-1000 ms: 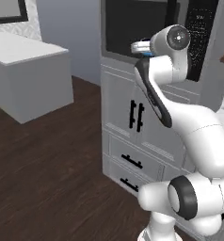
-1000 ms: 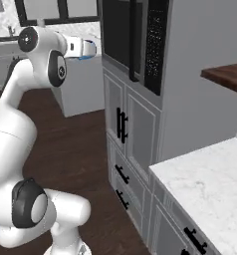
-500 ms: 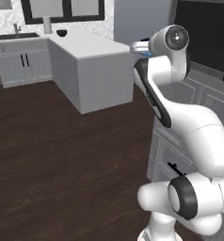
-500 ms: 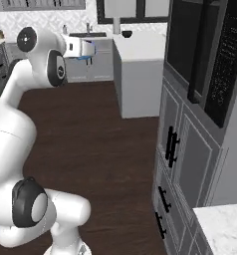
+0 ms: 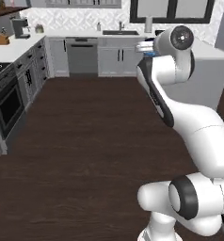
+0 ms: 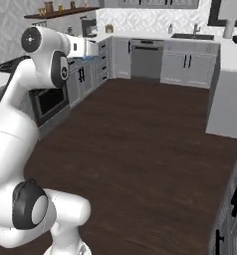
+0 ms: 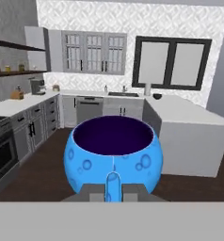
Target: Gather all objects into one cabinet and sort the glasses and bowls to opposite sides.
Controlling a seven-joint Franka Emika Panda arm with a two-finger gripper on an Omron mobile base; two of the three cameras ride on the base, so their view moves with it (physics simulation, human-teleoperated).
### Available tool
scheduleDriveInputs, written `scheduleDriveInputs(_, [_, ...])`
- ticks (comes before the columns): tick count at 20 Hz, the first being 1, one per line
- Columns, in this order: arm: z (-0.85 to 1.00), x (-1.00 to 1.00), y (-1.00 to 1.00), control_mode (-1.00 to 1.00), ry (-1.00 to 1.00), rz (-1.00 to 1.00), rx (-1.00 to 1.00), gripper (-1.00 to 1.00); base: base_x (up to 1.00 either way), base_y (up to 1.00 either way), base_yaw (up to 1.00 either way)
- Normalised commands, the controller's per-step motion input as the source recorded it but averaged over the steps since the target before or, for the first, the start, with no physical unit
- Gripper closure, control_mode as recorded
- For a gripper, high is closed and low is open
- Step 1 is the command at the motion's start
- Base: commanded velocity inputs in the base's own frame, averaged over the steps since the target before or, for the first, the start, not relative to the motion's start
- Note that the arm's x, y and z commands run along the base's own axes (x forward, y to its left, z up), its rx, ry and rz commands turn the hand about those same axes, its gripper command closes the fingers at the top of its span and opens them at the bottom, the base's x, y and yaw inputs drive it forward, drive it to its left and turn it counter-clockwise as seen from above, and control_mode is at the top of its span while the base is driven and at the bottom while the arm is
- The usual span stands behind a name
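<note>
Blue cup (image 7: 113,157) in closed hand (image 7: 113,187)

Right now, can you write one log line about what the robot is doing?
claw: shut on small bright blue cup | cup: upright, carried high above dark wood floor | ahead: grey sink counter, black-framed window

Claw tips showed on either side of the blue cup's handle in the hand view. Arm covered most of cup in both base views. Small items on the far worktop (image 5: 20,47) were too small to identify.
</note>
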Motion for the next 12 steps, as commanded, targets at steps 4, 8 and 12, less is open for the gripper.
scheduleDriveInputs(4, [0.00, 0.00, 0.00, 1.00, 0.00, 0.00, 0.00, 1.00, 0.09, 0.18, 0.79])
scheduleDriveInputs(8, [0.00, 0.00, 0.00, 1.00, 0.00, 0.00, 0.00, 1.00, 0.13, 0.05, 0.81])
scheduleDriveInputs(12, [0.00, 0.00, 0.00, 1.00, 0.00, 0.00, 0.00, 1.00, 0.16, 0.00, 0.81])
